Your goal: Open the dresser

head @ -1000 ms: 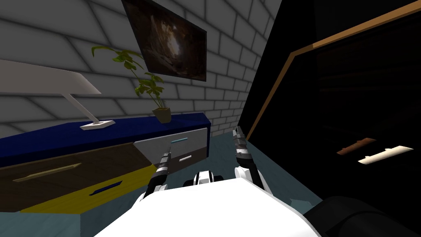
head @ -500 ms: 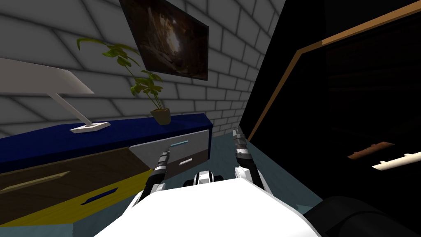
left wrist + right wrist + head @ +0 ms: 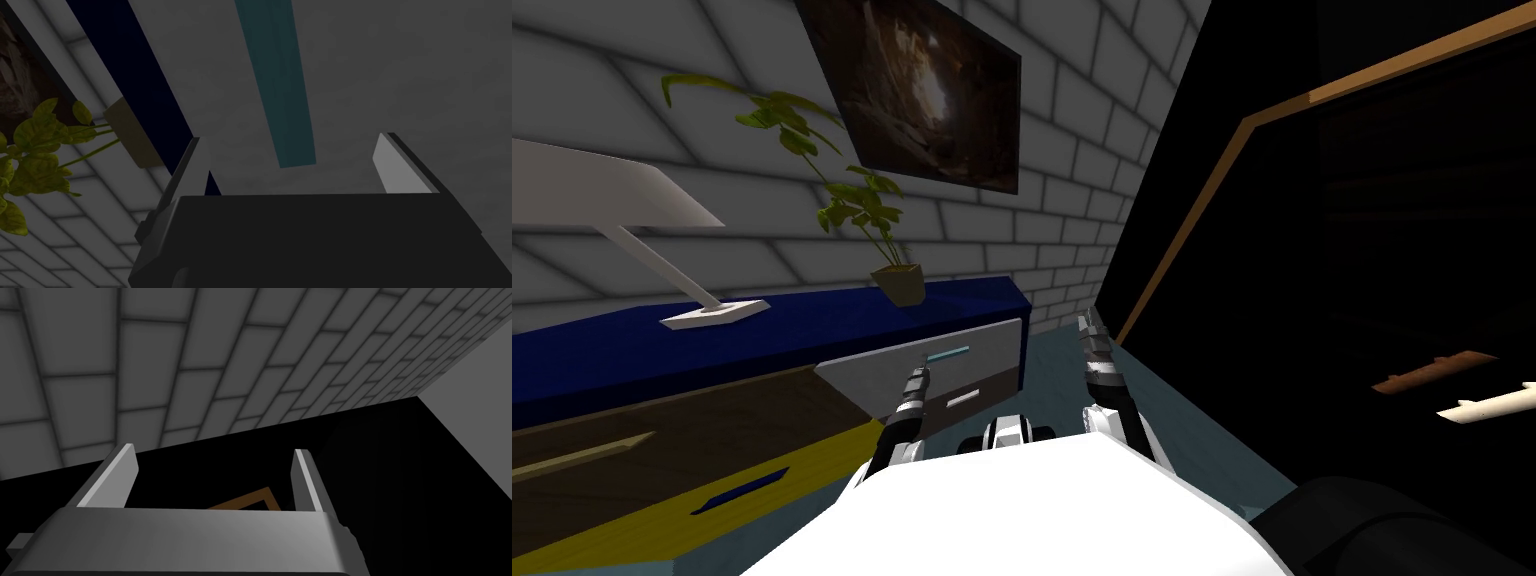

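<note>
Grey brick wall [image 3: 612, 60] ahead in the head view, blue-topped dresser [image 3: 812, 320] along it on our left, our left gripper [image 3: 920, 372] at its grey drawer front [image 3: 992, 345]. Left wrist: fingers [image 3: 199, 165] spread wide, teal handle [image 3: 275, 90] just past them. Right wrist: right gripper [image 3: 214, 478] spread open too.

Left pincer [image 3: 295, 145], right pincer [image 3: 215, 455]: thin light grey blade fingers [image 3: 397, 167] on boxy bodies; banded grey-white forearms [image 3: 1107, 375], dark joints.

We count one dresser [image 3: 812, 318] with four drawer fronts [image 3: 987, 338] and four handles [image 3: 948, 353]: one teal, one white, one tan, one blue. On top stand one potted plant [image 3: 898, 283] and one lamp [image 3: 612, 195]. One framed picture [image 3: 932, 95] hangs on the wall.
</note>
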### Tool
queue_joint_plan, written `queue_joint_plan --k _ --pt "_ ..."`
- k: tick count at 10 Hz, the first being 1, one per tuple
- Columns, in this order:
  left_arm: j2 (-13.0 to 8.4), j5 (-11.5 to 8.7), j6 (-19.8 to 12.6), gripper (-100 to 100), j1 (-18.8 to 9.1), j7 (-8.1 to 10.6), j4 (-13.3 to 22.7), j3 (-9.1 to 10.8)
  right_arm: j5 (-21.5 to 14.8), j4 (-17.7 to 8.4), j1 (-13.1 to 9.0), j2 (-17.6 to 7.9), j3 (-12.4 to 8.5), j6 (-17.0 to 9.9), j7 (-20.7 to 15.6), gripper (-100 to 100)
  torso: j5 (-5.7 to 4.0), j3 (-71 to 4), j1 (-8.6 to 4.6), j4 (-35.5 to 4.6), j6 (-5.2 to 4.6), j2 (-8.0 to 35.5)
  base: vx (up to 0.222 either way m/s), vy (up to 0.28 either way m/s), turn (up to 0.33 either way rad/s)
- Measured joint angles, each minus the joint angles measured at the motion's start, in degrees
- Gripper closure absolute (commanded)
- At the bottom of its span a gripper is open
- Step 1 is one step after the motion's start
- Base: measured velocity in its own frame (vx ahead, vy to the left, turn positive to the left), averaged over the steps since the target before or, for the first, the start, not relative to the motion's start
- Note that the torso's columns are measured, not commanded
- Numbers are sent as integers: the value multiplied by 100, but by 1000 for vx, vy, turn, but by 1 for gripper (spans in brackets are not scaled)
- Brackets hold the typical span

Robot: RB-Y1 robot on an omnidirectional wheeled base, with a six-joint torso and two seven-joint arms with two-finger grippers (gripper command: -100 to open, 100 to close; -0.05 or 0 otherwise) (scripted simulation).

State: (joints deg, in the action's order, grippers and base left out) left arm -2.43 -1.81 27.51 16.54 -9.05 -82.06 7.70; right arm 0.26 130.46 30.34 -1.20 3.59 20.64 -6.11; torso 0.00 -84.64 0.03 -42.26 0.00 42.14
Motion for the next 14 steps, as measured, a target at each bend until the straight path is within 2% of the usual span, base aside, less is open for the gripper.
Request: queue_joint_plan --k 1,8,12,13,14 --pt "-1 -1 -21 100 -1 2 -12 1 0 0 0 0 0 0 0 0 1 -2 1 3 1 4 0 0 0" --pt "12 3 -130 100 183 25 -241 -97 0 0 -2 0 0 0 0 0 -16 2 5 -17 16 8 -153 -35 2" --pt "21 8 -85 100 347 28 -387 -154 0 0 -3 1 1 0 0 0 -15 12 -16 -14 6 27 -148 -64 24" --pt "25 7 -92 -100 368 30 -371 -159 0 0 -2 0 0 0 0 0 -15 -3 -4 -14 0 0 -28 -16 -11" --pt "13 -4 -197 -100 372 35 -485 -149 0 0 -1 0 0 0 0 0 -7 -10 -1 -4 0 -10 -15 -9 -6"
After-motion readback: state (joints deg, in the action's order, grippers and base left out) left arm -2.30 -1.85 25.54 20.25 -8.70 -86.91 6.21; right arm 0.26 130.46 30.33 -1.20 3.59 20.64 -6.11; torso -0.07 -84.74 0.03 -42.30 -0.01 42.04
